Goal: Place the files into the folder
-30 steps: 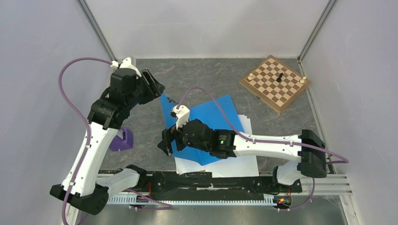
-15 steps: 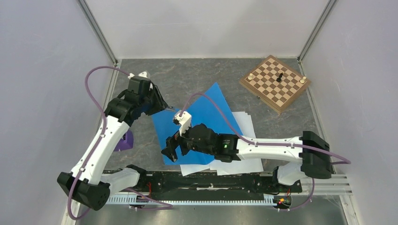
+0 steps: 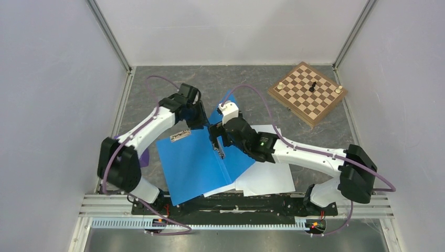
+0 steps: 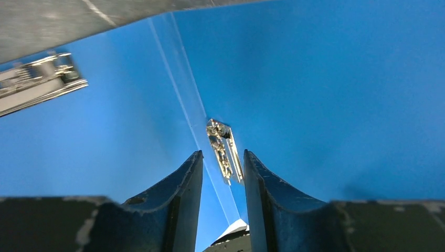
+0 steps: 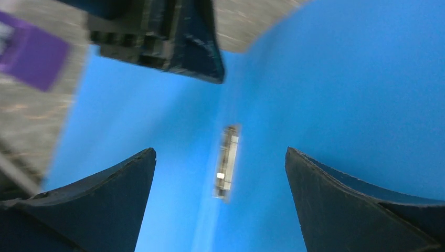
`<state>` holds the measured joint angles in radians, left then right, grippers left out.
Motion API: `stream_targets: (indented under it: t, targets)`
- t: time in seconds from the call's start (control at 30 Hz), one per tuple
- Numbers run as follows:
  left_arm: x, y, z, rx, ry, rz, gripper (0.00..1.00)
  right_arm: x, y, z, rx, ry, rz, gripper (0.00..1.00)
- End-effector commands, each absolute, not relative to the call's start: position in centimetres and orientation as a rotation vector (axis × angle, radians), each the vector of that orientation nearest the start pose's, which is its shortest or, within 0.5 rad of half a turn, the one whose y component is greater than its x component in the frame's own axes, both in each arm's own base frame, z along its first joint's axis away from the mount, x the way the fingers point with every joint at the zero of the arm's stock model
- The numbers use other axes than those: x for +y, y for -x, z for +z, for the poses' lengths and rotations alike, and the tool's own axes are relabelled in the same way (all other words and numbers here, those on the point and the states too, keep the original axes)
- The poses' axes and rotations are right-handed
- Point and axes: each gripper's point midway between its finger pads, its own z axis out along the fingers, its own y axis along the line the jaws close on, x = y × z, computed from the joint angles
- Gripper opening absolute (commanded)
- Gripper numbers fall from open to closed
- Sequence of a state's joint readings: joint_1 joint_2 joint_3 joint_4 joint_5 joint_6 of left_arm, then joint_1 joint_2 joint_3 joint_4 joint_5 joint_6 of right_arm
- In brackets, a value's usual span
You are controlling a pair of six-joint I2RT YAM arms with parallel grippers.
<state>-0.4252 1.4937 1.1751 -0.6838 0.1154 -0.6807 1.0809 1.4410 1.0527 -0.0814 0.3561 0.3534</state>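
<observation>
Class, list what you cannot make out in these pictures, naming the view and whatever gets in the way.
Papers: top view, mostly covered by the open blue folder and the right arm; print too small to read.
Purple object: top view, largely behind the left arm; blurred in the right wrist view.
Chess pieces: top view, too small to identify.

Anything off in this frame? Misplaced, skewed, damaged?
Yes: the files lie under the open folder, poking out at its near right, not inside it. The folder sits skewed to the table edge. No damage visible.
</observation>
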Motion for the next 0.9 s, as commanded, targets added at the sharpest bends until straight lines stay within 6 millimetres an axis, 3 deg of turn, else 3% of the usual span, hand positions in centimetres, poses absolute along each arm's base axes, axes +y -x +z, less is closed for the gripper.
stream_targets:
  t: [0.0,0.1,0.2,0.37,0.5,0.63,0.73,0.8,0.87]
  targets:
    - [-24.7,-32.4,12.4,2.65,0.187,-0.65,0.42,29.8,-26.8,13.5,2.12,0.5,0.212,0.95]
    - [-27.0,-32.6,10.7,2.683,0.141,-0.662,0.43,27.8,-26.1,11.3,2.159,0.484,0.157,0.94]
    - [-27.9,-32.4,8.5,2.723,0.115,-0.633,0.43,26.1,-25.1,9.0,2.204,0.468,0.126,0.93]
    - [-26.4,-31.3,4.9,2.76,0.127,-0.527,0.43,23.8,-23.2,4.9,2.271,0.459,0.117,0.86]
    - [-24.2,-31.0,3.5,2.742,0.134,-0.394,0.47,22.9,-22.1,2.8,2.311,0.462,0.132,0.8]
    - [-22.9,-30.7,2.3,2.739,0.14,-0.318,0.49,24.0,-22.0,3.1,2.301,0.47,0.21,0.73]
    - [-22.6,-30.3,1.2,2.756,0.147,-0.307,0.5,26.0,-22.3,4.2,2.272,0.499,0.297,0.7]
    - [-22.6,-30.0,0.6,2.765,0.154,-0.308,0.5,27.8,-22.6,5.1,2.237,0.527,0.374,0.72]
    - [-22.7,-29.9,0.3,2.768,0.158,-0.318,0.5,29.6,-22.9,6.1,2.213,0.565,0.44,0.8]
